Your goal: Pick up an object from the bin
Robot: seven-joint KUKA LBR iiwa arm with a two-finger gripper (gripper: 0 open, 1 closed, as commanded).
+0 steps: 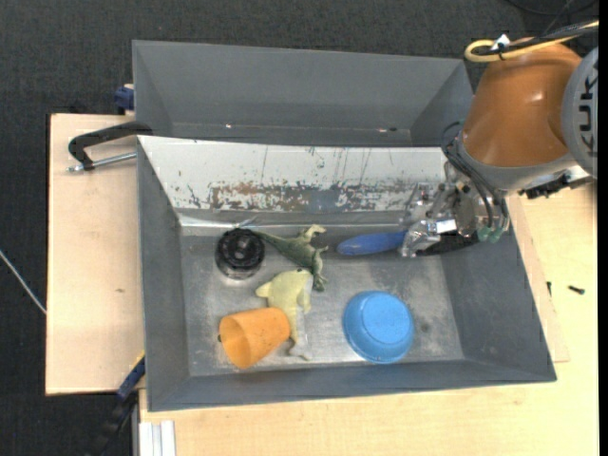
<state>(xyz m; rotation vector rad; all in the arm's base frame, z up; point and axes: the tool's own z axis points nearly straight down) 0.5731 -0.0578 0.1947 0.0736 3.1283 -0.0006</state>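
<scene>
Blue oblong piece (369,245): lies flat on the floor of the bin (161,283), at the back, its length running left to right. It is the thing nearest the gripper, so I take it as the likely pick.
Gripper (425,238): low in the bin at the piece's right end, beside it or touching it (from where I stand I cannot say which). Whether it is open or closed I cannot tell either.
Rear wall (313,196): close behind the piece, so there is little room on that side.
Green dinosaur (302,248): just left of the piece, near its left tip.
Farther off: a black round knob (238,251), a yellow toy (288,293), an orange cup (255,337) on its side and a blue bowl (378,326), all well apart from the gripper.
Doing it well: I'd say come in over the piece's middle rather than its tip, close across the narrow width, keep off the rear wall, and lift straight up.
Risk: the body looks smooth and rounded, so it may slip out, and held by the very end it may droop.
</scene>
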